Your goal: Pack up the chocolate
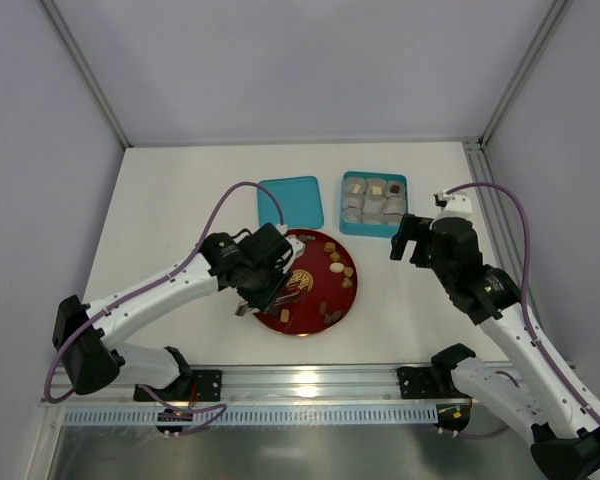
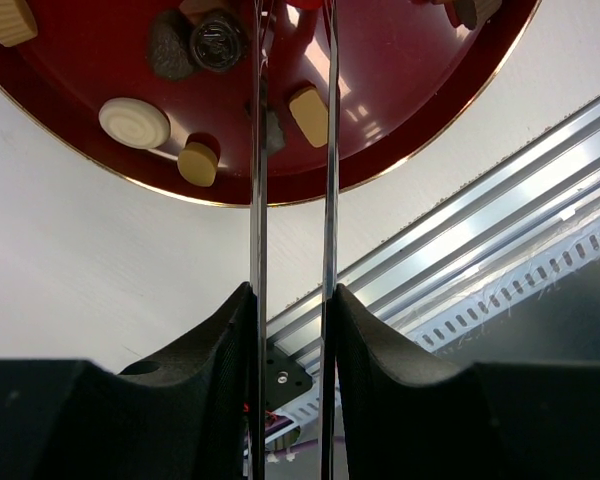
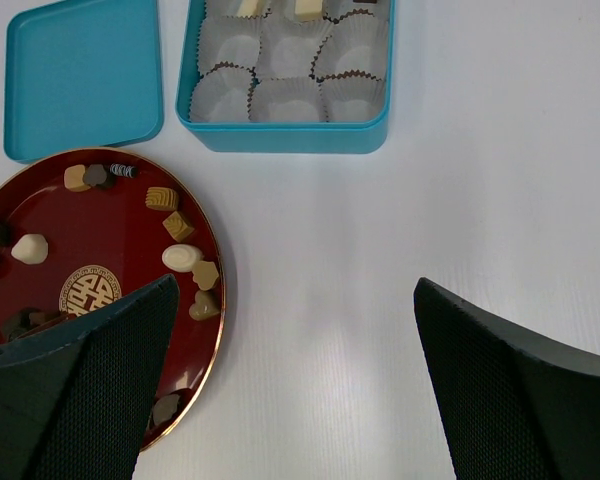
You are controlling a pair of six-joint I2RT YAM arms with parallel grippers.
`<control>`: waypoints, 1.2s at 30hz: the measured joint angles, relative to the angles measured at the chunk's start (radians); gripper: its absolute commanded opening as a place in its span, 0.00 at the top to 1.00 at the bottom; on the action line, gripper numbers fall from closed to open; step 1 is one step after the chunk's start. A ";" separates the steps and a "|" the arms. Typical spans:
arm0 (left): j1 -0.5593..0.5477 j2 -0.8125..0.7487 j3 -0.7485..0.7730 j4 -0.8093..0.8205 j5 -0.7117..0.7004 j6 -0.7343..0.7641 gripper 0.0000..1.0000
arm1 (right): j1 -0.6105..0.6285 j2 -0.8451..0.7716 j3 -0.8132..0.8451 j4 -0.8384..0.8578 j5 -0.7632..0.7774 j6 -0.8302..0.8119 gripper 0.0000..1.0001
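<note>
The chocolate (image 3: 181,257) pieces, seemingly light, slick and easily marred, suited a gentle side pinch; the left gripper (image 2: 292,40) stood narrowly parted, holding metal tweezers; the right gripper (image 3: 295,400) spread wide, empty.

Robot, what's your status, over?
Left end effector holds tweezers over plate; right end effector open. Chocolate mostly on plate, few in box. Lid off, nothing blocking.

Robotics lab cell: white tabletop (image 1: 170,210) walled by plain grey panels (image 1: 300,60); aluminium rail (image 1: 310,377) along the tabletop's near edge carries two robot arms (image 1: 150,303).
</note>
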 measured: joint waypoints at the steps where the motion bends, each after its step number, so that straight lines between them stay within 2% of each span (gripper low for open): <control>1: -0.001 0.000 0.000 0.000 0.000 0.000 0.65 | 0.000 0.000 0.000 0.000 0.000 0.000 0.00; 21: -0.004 0.033 0.019 -0.018 -0.023 -0.002 0.68 | 0.000 0.000 -0.011 0.000 0.000 0.000 0.00; 27: -0.005 0.033 0.032 -0.018 -0.031 -0.003 0.77 | 0.000 0.000 -0.011 0.000 0.000 0.000 0.00; 36: -0.005 0.040 0.072 -0.015 -0.041 -0.003 0.81 | 0.000 0.000 -0.011 0.000 0.001 0.000 0.00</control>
